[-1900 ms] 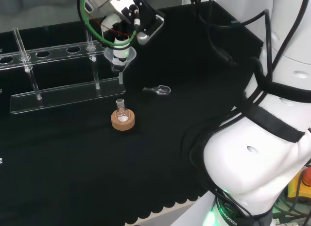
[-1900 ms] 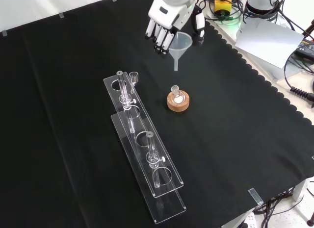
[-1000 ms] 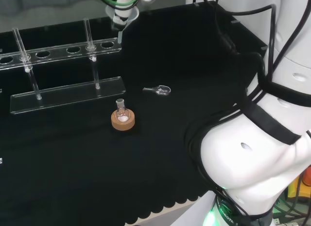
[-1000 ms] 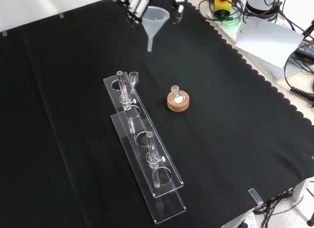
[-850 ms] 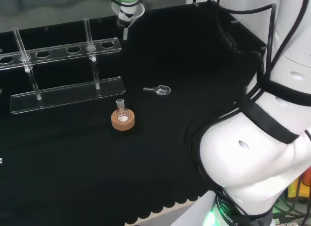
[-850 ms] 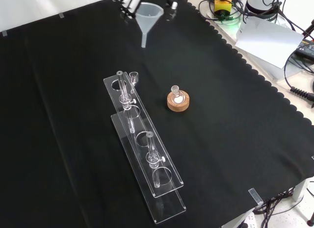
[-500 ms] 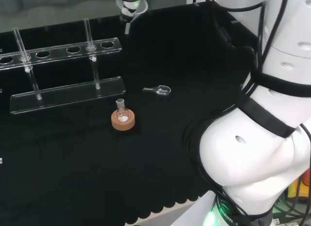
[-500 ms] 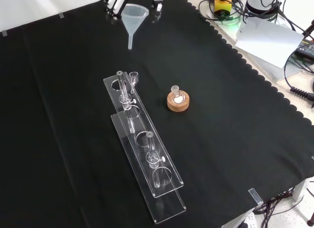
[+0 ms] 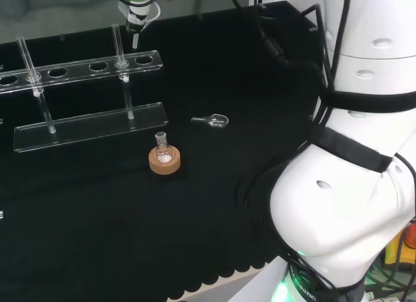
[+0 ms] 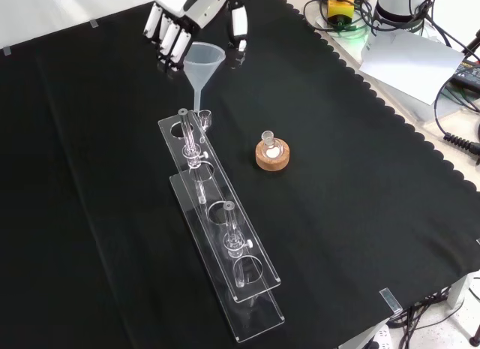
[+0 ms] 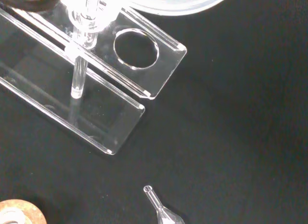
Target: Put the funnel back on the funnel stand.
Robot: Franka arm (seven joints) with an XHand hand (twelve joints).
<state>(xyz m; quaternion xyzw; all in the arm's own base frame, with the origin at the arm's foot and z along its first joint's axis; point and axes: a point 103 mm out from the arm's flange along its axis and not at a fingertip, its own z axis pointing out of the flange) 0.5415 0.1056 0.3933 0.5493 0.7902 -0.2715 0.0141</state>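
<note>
The clear plastic funnel [image 10: 204,61] hangs upright in the air, its stem tip just above the far end of the clear acrylic funnel stand [image 10: 225,236]. My hand [image 10: 187,7] is shut on the funnel's rim, fingers on one side and thumb on the other. In the head view the funnel [image 9: 140,15] hovers over the stand's [image 9: 84,130] right end, close to the end hole [image 9: 144,58]. The wrist view looks down past the funnel's rim [image 11: 178,2] at that empty hole [image 11: 136,49].
A small glass flask on a cork ring [image 10: 271,154] stands right of the stand in the front view. A little glass scoop [image 9: 211,121] lies on the cloth near the stand's end. Two thin clear rods [image 10: 187,135] rise from the stand.
The hand lifted the funnel away from above the flask, carried it leftward in the front view, then came over the stand's far end.
</note>
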